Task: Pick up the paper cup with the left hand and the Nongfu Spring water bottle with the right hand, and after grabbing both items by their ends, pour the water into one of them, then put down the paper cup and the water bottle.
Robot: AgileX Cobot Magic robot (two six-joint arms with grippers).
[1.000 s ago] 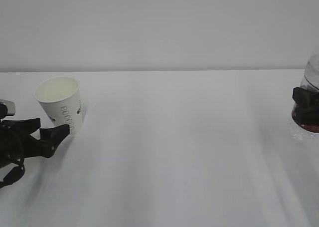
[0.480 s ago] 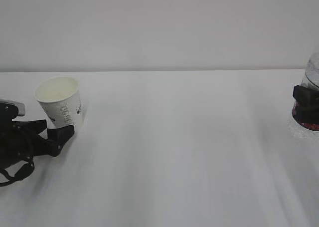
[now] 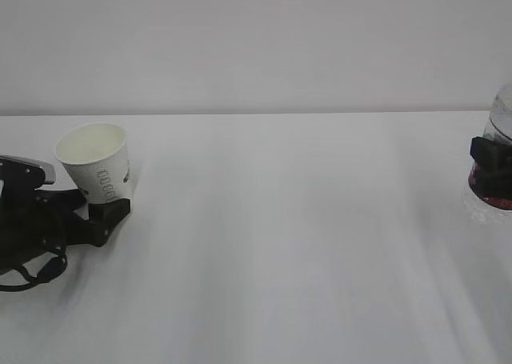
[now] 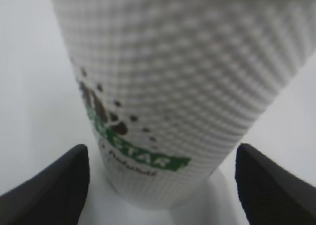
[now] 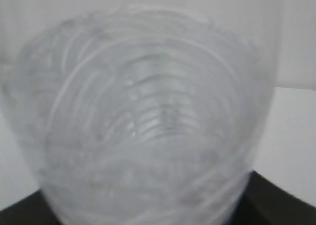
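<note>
1. I see the paper cup (image 3: 96,163) standing at the table's (image 3: 288,244) left, between my left hand's (image 3: 90,212) wide-spread fingers (image 4: 47,185).
2. My right hand (image 3: 494,166) clamps the Nongfu Spring water bottle (image 5: 148,136) at the far right edge.

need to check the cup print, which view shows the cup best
The left wrist view: the cup fills it, green lettering readable between open fingers. The exterior view shows the whole cup, small. The right wrist view shows none of it.
</note>
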